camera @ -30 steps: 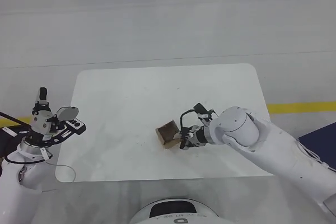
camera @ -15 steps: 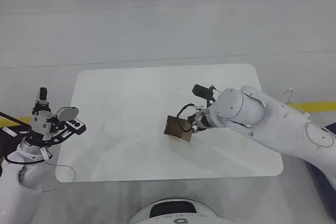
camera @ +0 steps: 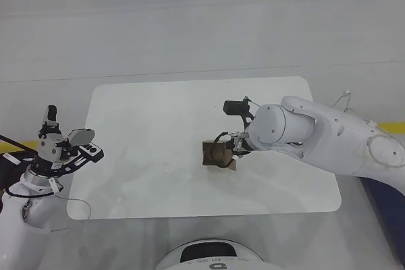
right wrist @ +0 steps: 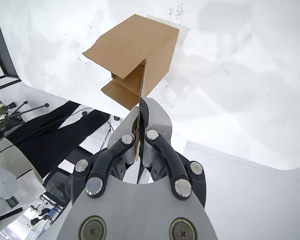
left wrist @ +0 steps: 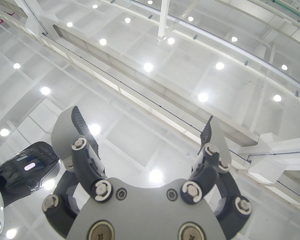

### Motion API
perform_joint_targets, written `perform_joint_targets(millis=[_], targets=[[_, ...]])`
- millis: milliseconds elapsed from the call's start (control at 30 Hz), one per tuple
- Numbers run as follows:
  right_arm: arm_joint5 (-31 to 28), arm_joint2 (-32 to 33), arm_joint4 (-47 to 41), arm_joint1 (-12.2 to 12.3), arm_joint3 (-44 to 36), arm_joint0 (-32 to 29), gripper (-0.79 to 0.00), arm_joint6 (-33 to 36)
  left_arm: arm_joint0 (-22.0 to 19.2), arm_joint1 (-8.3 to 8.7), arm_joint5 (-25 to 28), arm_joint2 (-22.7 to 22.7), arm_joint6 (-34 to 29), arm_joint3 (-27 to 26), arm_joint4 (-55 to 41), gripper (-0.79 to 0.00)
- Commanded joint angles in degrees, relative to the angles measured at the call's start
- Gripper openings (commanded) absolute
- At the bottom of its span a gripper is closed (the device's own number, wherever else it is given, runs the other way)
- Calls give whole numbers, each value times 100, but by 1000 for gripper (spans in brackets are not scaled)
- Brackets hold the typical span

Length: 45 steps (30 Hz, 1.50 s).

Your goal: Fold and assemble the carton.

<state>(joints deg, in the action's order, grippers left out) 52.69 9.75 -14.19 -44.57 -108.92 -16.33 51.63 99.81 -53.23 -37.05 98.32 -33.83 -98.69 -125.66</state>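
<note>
1. Right gripper [right wrist: 141, 109]: fingers clamped on one flap edge of the carton [right wrist: 142, 56], same grip as a second ago.
2. Carton: turned and shifted slightly away from the robot, over the table [camera: 155, 128] right of centre. Contact unclear. One end open.
3. Right arm: forearm swung round. Judged a reorientation, not a fold.
4. Left gripper [left wrist: 142, 136]: fingers apart, unmoved beyond the table's left edge. Assembly looks early.

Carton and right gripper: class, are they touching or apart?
Touching. The right wrist view shows the right gripper with its jaws shut on a flap of the carton.
</note>
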Motion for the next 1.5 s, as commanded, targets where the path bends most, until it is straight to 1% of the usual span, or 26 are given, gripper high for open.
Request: perform_joint_targets(millis=[0, 33, 67, 100, 200, 233, 267, 300, 333, 433, 500, 733, 800, 867, 933, 1000, 1067, 1133, 1167, 1467], targets=[[0, 0, 0, 0, 0, 0, -585, 0, 0, 0, 0, 0, 0, 0, 0, 0], [0, 0, 0, 0, 0, 0, -185, 0, 0, 0, 0, 0, 0, 0, 0, 0], [0, 0, 0, 0, 0, 0, -65, 0, 0, 0, 0, 0, 0, 0, 0, 0], [0, 0, 0, 0, 0, 0, 0, 0, 0, 0, 0, 0, 0, 0, 0, 0], [0, 0, 0, 0, 0, 0, 0, 0, 0, 0, 0, 0, 0, 0, 0, 0], [-101, 0, 166, -16, -124, 154, 0, 99, 0, 0, 0, 0, 0, 0, 0, 0], [-320, 0, 460, -54, -85, 435, 0, 319, 0, 0, 0, 0, 0, 0, 0, 0], [-399, 0, 505, -84, 71, 552, 0, 398, 0, 0, 0, 0, 0, 0, 0, 0], [-349, 0, 429, -114, 149, 646, 0, 348, 0, 0, 0, 0, 0, 0, 0, 0], [185, 81, -215, -179, 157, 886, 0, -188, 0, 0, 0, 0, 0, 0, 0, 0], [531, 268, -490, -182, 136, 866, 0, -551, 0, 0, 0, 0, 0, 0, 0, 0], [531, 420, -679, -53, -25, 473, 0, -849, 0, 0, 0, 0, 0, 0, 0, 0], [465, 694, -889, -22, -47, 277, 0, -1329, 0, 0, 0, 0, 0, 0, 0, 0], [322, 1082, -1347, 4, -104, -126, 0, -2128, 0, 0, 0, 0, 0, 0, 0, 0], [116, 1443, -1818, 34, -167, -630, 0, -3029, 0, 0, 0, 0, 0, 0, 0, 0], [-131, 1735, -2143, 57, -210, -1229, 0, -4193, 0, 0, 0, 0, 0, 0, 0, 0], [-635, 1993, -2622, 54, -303, -1863, 0, -5238, 0, 0, 0, 0, 0, 0, 0, 0], [-1382, 2214, -3123, 41, -371, -2494, 0, -6209, 0, 0, 0, 0, 0, 0, 0, 0], [-1717, 2302, -3411, 36, -381, -2793, 0, -6575, 0, 0, 0, 0, 0, 0, 0, 0], [-1717, 2302, -3411, 36, -381, -2793, 0, -6575, 0, 0, 0, 0, 0, 0, 0, 0]])
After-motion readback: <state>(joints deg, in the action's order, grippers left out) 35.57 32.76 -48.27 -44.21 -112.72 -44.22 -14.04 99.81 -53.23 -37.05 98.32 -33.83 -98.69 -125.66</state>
